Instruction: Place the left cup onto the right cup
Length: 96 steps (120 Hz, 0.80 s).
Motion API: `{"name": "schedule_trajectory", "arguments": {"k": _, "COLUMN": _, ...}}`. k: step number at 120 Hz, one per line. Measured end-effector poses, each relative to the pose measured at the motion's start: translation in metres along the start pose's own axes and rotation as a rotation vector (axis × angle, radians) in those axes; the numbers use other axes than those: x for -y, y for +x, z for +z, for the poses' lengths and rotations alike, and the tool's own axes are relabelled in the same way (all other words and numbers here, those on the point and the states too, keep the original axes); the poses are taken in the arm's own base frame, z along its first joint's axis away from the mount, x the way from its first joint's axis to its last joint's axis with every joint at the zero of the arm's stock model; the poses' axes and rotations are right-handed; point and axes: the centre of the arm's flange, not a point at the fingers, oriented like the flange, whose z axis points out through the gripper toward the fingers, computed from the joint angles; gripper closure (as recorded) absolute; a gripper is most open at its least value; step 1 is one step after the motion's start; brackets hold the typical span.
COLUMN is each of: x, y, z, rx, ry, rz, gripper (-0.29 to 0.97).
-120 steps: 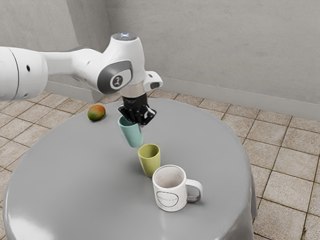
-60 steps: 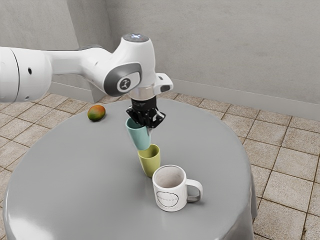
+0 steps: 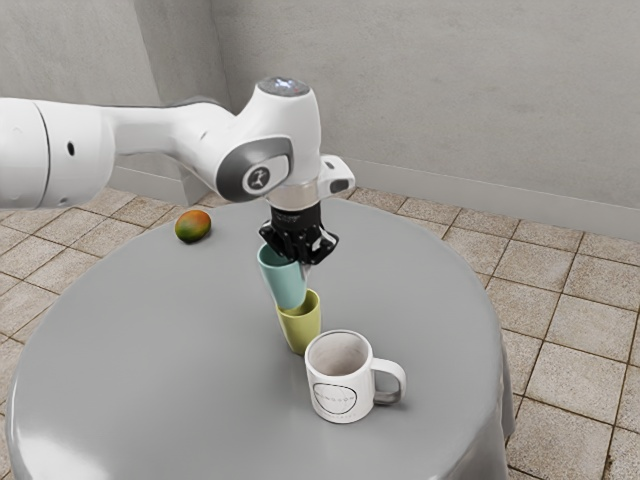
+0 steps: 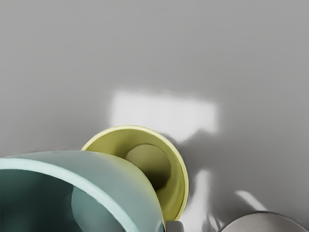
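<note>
My gripper [image 3: 297,250] is shut on the rim of a teal cup [image 3: 283,279], which hangs tilted with its base over the mouth of the olive-green cup [image 3: 300,320] standing on the grey round table [image 3: 150,350]. In the wrist view the teal cup [image 4: 82,193] looms close under my hand, and the green cup [image 4: 149,169] shows its open mouth just beyond it. Whether the teal cup's base touches the green cup's rim I cannot tell.
A white mug [image 3: 342,377] with a handle stands close in front of the green cup, toward the exterior view's right; its rim [image 4: 265,223] shows in the wrist view. A mango [image 3: 193,226] lies at the table's far edge, on the exterior view's left.
My hand has carried the teal cup toward the exterior view's right and downward, from beside the green cup to just over its mouth.
</note>
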Motion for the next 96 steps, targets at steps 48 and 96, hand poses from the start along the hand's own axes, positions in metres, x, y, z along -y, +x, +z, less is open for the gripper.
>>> {"name": "schedule_trajectory", "arguments": {"k": 48, "x": -0.001, "y": 0.011, "z": 0.006, "rx": -0.011, "ry": 0.004, "rz": -0.030, "gripper": 0.78}}
{"name": "schedule_trajectory", "arguments": {"k": 96, "x": -0.004, "y": 0.020, "z": 0.025, "rx": 0.011, "ry": 0.001, "rz": -0.050, "gripper": 0.78}}
